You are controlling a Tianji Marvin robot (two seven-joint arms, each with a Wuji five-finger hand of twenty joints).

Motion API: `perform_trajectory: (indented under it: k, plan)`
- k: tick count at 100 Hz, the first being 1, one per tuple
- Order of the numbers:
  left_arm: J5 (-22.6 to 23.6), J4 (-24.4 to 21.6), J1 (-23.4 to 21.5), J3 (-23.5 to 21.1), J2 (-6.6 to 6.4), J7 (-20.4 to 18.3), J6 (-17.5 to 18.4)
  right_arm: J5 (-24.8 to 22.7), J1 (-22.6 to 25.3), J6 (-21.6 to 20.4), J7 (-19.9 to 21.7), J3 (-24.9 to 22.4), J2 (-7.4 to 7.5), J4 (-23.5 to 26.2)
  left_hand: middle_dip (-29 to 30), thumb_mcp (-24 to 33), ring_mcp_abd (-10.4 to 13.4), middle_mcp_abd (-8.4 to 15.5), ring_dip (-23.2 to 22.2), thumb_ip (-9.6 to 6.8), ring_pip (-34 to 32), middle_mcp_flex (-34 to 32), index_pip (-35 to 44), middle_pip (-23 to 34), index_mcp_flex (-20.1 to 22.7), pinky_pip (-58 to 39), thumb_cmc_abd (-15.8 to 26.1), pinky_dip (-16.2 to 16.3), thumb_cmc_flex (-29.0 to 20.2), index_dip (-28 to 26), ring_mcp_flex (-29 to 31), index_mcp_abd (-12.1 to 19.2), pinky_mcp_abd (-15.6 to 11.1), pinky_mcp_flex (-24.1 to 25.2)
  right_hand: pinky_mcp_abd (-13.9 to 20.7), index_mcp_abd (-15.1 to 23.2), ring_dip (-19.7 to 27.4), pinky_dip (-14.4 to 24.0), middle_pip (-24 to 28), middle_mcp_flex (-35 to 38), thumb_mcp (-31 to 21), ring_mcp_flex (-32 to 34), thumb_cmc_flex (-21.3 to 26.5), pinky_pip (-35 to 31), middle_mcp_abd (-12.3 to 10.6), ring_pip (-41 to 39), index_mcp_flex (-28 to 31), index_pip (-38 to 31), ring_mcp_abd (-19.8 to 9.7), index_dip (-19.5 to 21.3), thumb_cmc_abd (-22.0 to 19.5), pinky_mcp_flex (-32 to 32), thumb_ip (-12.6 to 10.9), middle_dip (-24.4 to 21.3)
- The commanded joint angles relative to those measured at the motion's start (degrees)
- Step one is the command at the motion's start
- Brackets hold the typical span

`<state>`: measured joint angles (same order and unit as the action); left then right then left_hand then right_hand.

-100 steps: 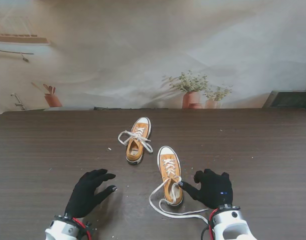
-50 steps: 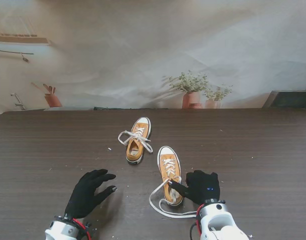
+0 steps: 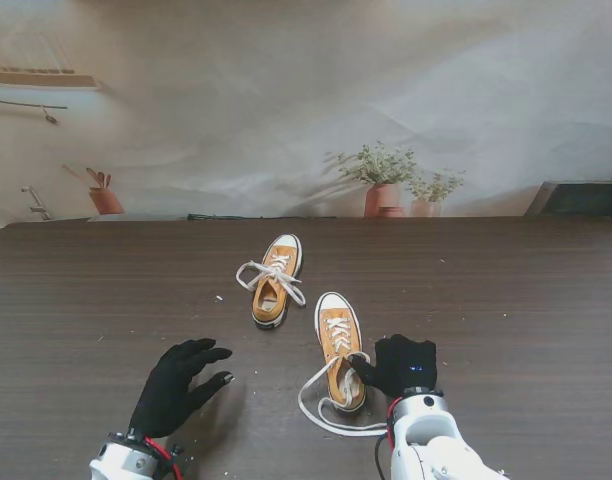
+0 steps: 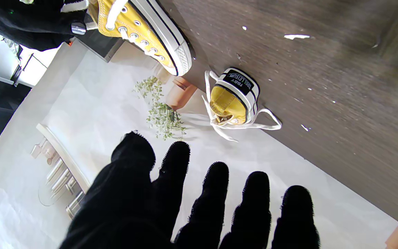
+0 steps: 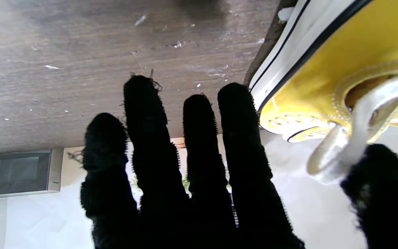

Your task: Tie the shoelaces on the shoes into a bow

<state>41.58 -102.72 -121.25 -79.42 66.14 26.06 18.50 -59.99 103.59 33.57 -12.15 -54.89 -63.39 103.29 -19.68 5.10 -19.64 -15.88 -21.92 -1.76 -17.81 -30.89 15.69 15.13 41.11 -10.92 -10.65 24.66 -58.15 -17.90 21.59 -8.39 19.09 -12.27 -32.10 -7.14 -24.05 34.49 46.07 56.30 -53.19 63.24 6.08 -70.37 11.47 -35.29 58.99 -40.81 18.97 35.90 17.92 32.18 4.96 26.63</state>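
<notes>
- Two yellow low-top sneakers on the dark wood counter [image 3: 506, 300]. The near shoe [image 3: 341, 348] sits roughly in the middle, toe pointing away from me, and its shoelace [image 3: 321, 412] is undone, trailing off the heel end in a big loose loop on the counter.
- The far shoe [image 3: 275, 280] is a bit farther from me and to the left, well apart from the first one. Its laces [image 3: 256, 276] are tied in a bow, flopped out on both sides.
- The right hand [image 3: 401, 366] is right up against the near shoe's right side, by the heel end. In the right wrist view the four fingers [image 5: 154, 145] are straight and spread beside the sole, and the thumb [image 5: 382, 180] is touching a blurry strand of lace at the shoe's opening. Can't tell if it's actually pinching it.
- The left hand [image 3: 176, 385] is flat over the counter off to the left of the near shoe, not touching anything, fingers spread wide, holding nothing.
- Little white specks [image 3: 218, 298] are scattered on the counter.
</notes>
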Motion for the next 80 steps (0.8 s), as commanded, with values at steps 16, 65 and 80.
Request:
perform_trajectory:
  k: [16,65,80]
  plan:
    - [0.21,-0.63,-0.31,0.01,0.04,-0.79,0.2,0.25,0.05,-0.6,0.77,-0.26,0.0,0.06,-0.75,-0.23,0.27,-0.58,-0.48,0.68,-0.97,-0.36,0.47,0.93,2.08,0.26,0.91,-0.83,-2.25,-0.91,0.13,0.14,0.43,-0.34,-0.42,2.35,-0.87,0.69,2.03,2.11,-9.87,2.76,9.55,-1.31,-1.72,-0.9,1.81,-4.17,-0.77,3.68,7.1,1.09,1.3,1.47]
    - [0.06,-0.71,-0.34,0.22,0.06,-0.75,0.5,-6.46,-0.99,-3.29,-0.44,-2.24,0.63,0.29,-0.74,-0.47,0.22,-0.59,-0.48,0.92,-1.09,-0.46,0.62,1.02,2.22,0.26,1.19,-0.89,-3.03,-0.87,0.21,0.09,0.44,-0.34,4.5,8.75,-0.34,-0.66,4.39,1.14,-20.76,1.46,24.78,0.2,-4.71,0.21,-5.99,-25.72,-5.3,-4.58,26.89,0.54,8.26,0.66]
    - [0.16,-0.77,-0.43,0.22,0.08,-0.57,0.59,-7.85,-3.15,-3.54,-3.34,-1.65,0.57,-2.54,-0.75,-0.58,0.21,-0.59,-0.47,0.99,-1.1,-0.61,0.67,1.07,2.29,0.23,1.33,-0.89,-3.23,-0.87,0.26,0.03,0.46,-0.41,5.24,10.47,0.46,-1.75,4.47,-0.74,-22.31,-0.67,23.98,2.45,-5.26,1.92,-7.63,-27.41,-5.42,-3.35,27.7,-1.93,8.1,0.35]
